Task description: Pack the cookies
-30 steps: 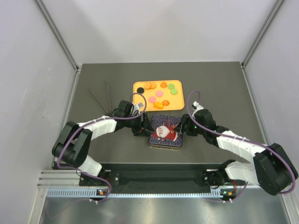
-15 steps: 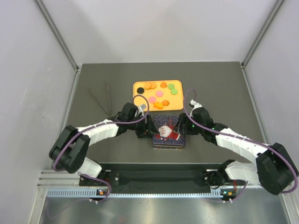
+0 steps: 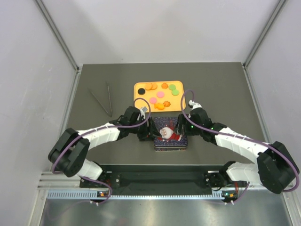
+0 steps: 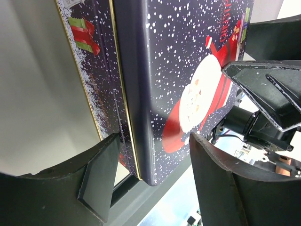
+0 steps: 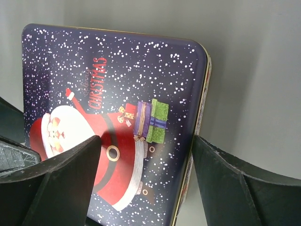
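Closed tin (image 3: 169,134), cookies (image 3: 160,94) on tray (image 3: 178,101) behind, rods (image 3: 109,99) left

Santa Christmas tin (image 5: 117,94), grey table (image 5: 249,56), right tool (image 5: 146,141) spread wide

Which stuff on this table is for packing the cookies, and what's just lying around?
For the job: cookies, the orange tray holding them, the Christmas tin between the left gripper and right gripper.
Lying about: two thin sticks left of the tray.
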Controlling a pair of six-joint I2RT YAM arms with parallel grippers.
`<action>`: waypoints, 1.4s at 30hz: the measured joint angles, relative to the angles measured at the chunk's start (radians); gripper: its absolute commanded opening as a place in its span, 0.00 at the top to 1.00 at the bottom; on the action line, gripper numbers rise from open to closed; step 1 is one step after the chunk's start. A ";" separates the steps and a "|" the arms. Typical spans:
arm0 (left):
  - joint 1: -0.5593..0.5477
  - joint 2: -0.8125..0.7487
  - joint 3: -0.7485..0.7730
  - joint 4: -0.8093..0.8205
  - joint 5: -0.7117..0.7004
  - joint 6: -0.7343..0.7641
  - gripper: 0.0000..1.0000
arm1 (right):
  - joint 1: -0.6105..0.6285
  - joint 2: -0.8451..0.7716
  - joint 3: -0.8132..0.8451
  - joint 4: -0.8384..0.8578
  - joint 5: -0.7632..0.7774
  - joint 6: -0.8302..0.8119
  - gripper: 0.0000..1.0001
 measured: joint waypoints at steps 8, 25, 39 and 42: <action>-0.010 -0.002 0.000 -0.008 -0.019 0.000 0.37 | 0.003 -0.013 -0.011 0.002 0.000 -0.006 0.15; -0.020 -0.037 0.006 -0.100 -0.042 0.012 0.44 | 0.048 -0.045 -0.035 0.006 0.015 -0.018 0.12; -0.022 -0.039 0.006 -0.106 -0.046 0.001 0.51 | 0.097 -0.044 -0.035 0.007 0.074 -0.008 0.20; -0.023 -0.039 0.006 -0.108 -0.047 -0.005 0.51 | 0.098 -0.043 -0.035 0.006 0.084 0.000 0.22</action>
